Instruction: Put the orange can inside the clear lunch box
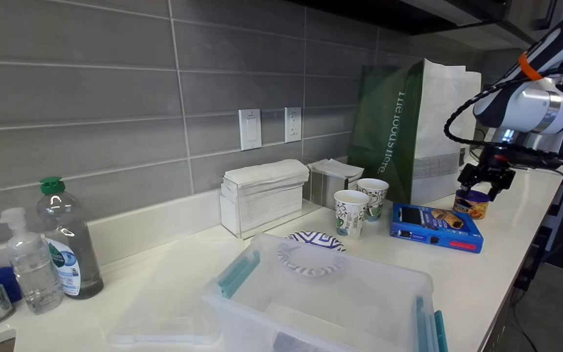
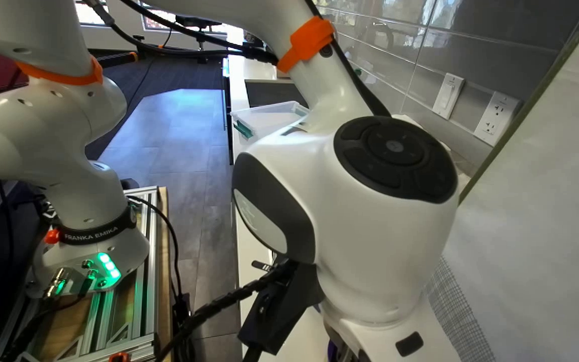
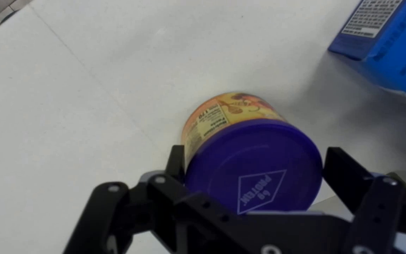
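Under the gripper (image 3: 254, 159), orange can (image 3: 250, 151) part-hidden

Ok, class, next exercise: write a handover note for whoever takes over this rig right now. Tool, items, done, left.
Tool: straddles the orange can; it is open, not gripping yet.
Orange can: appears to stand on the counter, near but apart from the blue box.
Clear lunch box: open-topped, on the same counter; the can is not in it.
Done: tool positioned around the can.
Left: secure the grip, lift, carry to the lunch box, lower in, release.
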Available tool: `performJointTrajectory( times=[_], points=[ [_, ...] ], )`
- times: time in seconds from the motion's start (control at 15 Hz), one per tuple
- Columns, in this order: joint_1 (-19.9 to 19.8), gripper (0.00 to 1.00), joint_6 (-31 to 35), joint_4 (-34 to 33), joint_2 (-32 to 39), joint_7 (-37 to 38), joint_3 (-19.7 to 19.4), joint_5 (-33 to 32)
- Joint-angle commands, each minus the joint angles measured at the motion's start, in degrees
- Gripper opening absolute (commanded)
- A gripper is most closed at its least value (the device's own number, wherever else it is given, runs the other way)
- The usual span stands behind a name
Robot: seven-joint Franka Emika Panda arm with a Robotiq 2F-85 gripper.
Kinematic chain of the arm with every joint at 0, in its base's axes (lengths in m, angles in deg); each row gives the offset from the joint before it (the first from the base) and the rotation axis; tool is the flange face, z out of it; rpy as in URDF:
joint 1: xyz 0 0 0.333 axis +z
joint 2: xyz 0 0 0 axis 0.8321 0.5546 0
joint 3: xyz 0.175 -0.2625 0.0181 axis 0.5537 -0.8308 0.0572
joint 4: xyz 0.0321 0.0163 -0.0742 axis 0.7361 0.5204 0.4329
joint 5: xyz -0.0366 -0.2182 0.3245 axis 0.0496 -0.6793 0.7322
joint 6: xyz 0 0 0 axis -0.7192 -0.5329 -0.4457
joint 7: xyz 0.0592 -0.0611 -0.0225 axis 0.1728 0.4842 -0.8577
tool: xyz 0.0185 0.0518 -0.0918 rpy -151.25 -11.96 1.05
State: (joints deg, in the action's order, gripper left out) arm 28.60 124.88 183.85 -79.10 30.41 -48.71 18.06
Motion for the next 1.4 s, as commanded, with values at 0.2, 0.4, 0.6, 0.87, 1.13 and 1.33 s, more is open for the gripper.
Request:
performJointTrajectory(
  times=[0.2, 0.4, 0.6, 0.87, 1.13, 1.33],
  points=[
    [-0.44, 1.0, 2.34, 0.51, 1.12, -4.56, 0.81, -1.34],
    [-0.43, 1.0, 5.37, 0.97, 1.66, -4.82, 1.01, -1.27],
    [-0.6, 1.0, 8.2, 1.23, 2.2, -4.31, 1.34, -1.31],
    [-0.9, 1.0, 11.69, 1.72, 2.82, -4.71, 2.05, -1.0],
    [-1.17, 1.0, 14.99, 2.26, 3.32, -4.12, 2.72, -0.97],
    [-0.6, 1.0, 17.42, 2.8, 3.41, -5.05, 2.52, 1.25]
  ],
)
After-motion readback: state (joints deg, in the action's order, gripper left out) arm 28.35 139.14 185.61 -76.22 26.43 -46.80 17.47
